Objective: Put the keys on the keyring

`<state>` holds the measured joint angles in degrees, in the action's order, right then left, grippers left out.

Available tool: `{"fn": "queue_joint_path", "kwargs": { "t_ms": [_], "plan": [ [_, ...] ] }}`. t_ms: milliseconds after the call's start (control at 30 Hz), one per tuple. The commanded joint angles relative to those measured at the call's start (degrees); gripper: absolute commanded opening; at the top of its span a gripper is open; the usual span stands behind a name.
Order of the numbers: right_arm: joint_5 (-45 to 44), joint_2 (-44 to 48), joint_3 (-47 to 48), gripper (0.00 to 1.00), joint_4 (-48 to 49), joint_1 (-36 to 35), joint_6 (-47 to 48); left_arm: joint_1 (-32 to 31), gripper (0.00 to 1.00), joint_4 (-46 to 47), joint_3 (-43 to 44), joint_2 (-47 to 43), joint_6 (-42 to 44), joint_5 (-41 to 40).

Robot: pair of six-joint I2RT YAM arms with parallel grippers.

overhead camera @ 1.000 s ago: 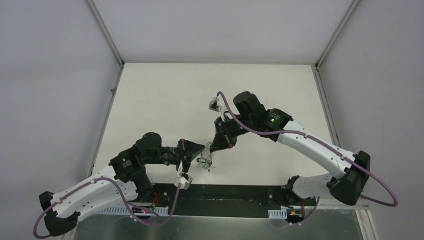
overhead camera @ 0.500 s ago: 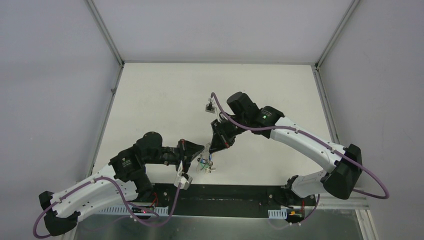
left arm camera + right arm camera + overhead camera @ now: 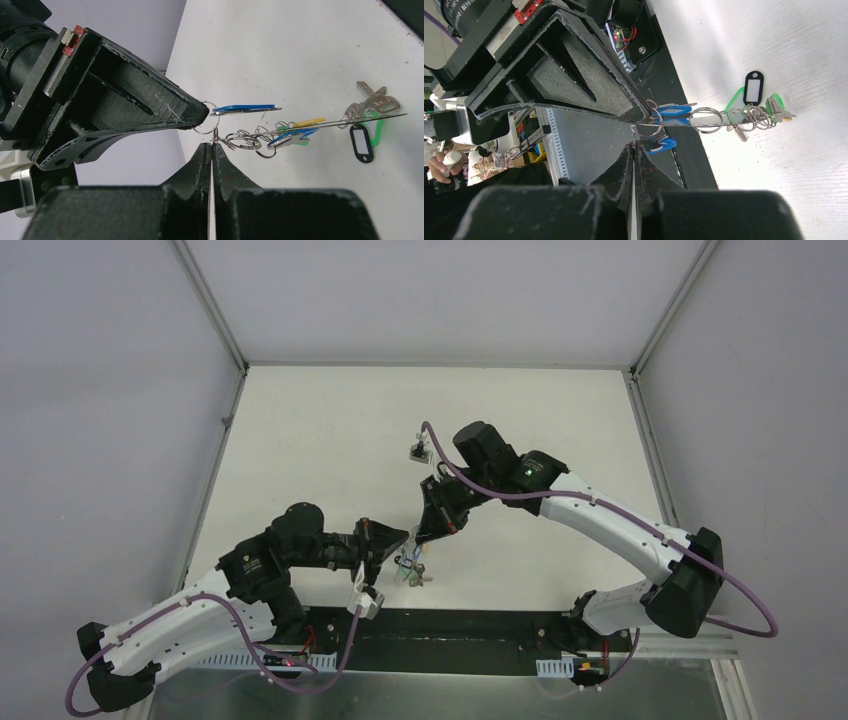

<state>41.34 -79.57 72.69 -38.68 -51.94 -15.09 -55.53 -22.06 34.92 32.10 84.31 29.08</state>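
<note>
The left hand point(image 3: 212, 146) pinches the keyring point(image 3: 330, 124) while the right hand point(image 3: 633, 146), clamped on a blue-headed key point(image 3: 245, 107) beside it, appears mid-threading; other keys point(image 3: 372, 102) already hang there.

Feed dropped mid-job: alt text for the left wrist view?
Both end effectors are shut and meet at a small silver split ring: the left end effector from below, the right end effector from the left. A blue-headed key, linked rings, coloured tags, a black tag and silver keys trail rightwards from it over the white table.
</note>
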Motion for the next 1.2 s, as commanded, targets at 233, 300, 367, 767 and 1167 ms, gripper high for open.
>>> {"fn": "queue_joint_path", "kwargs": {
  "t_ms": [233,300,367,767,1167],
  "plan": [
    [-1.81,-0.58,1.71,0.00,1.76,0.15,-1.12,-0.32,0.00,1.44,3.23,-0.65,0.15,2.82],
    [-2.11,-0.74,1.83,0.00,1.72,0.16,-1.29,-0.33,0.00,1.26,3.23,-0.64,0.13,2.90],
    [-2.45,-0.89,1.98,0.00,1.30,0.25,-1.34,-0.33,0.00,1.23,3.23,-0.66,0.17,3.00],
    [-2.22,-2.84,3.30,0.00,-2.54,0.59,-1.33,-0.38,0.00,0.93,3.45,-0.65,0.33,3.43],
    [-2.67,-4.48,3.60,0.00,-5.09,0.72,-1.10,-0.40,0.00,0.73,3.62,-0.55,0.28,3.77]
  ]
}}
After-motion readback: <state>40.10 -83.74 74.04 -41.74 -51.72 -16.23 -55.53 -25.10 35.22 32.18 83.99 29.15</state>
